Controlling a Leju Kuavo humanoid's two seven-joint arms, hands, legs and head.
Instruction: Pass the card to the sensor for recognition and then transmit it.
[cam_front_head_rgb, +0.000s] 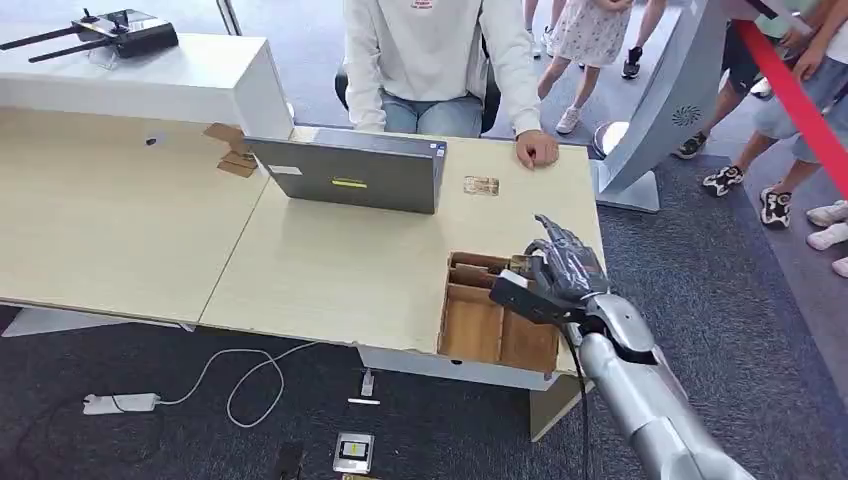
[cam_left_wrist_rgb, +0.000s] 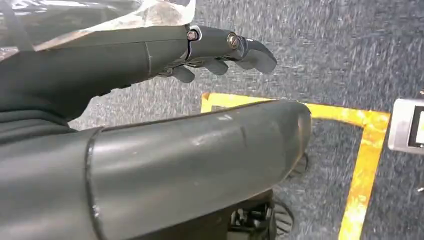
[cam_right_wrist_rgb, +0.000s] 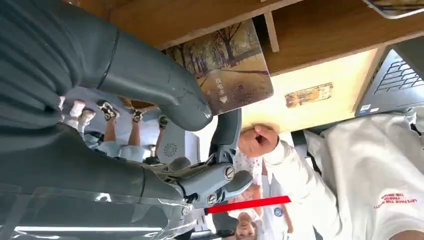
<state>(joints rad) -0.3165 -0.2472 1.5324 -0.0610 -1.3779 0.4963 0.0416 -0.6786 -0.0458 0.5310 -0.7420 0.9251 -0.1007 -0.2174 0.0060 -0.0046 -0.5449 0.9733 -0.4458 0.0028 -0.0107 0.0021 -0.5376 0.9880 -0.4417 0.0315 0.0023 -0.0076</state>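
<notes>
Across the pale desk (cam_front_head_rgb: 330, 280), a person's hand (cam_front_head_rgb: 537, 149) is resting beside a laptop (cam_front_head_rgb: 350, 172). Over the wooden tray (cam_front_head_rgb: 497, 325), the right hand (cam_front_head_rgb: 556, 272) is pinching the card (cam_right_wrist_rgb: 222, 67) between thumb and fingers. By the floor, the left hand (cam_left_wrist_rgb: 150, 55) is hanging with fingers loosely extended, holding nothing.

Our right hand (cam_front_head_rgb: 556, 272) reaches forward, thumb and finger pinching the card (cam_right_wrist_rgb: 225, 70); our left hand (cam_left_wrist_rgb: 220, 50) hangs with fingers loosely extended.

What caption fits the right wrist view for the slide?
Robot hand pinching a tree-printed card above the wooden tray, seated person's fist on the table beyond.
</notes>
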